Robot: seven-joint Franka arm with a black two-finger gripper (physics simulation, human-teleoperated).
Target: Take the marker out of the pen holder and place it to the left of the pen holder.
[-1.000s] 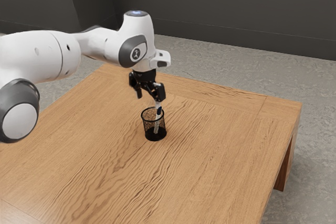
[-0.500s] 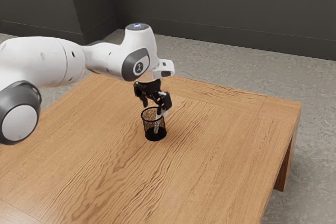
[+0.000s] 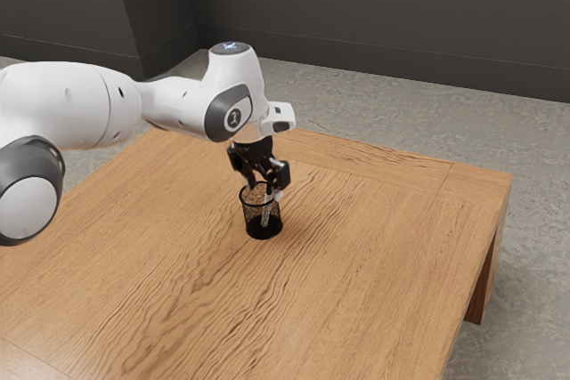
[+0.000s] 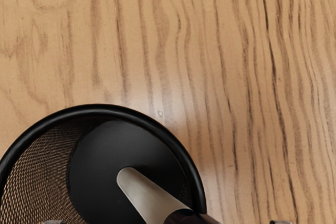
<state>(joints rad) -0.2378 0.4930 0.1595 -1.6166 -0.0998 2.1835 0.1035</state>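
Fingers apart, the black gripper (image 3: pixel 266 187) brackets the marker (image 4: pixel 152 195), which slants above the pen holder's (image 4: pixel 100 109) rim toward the table's (image 3: pixel 383 264) edge at the exterior view's right.

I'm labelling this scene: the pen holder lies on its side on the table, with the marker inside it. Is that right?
Not quite: the pen holder stands upright on the table, as the exterior view shows. The marker is inside it.
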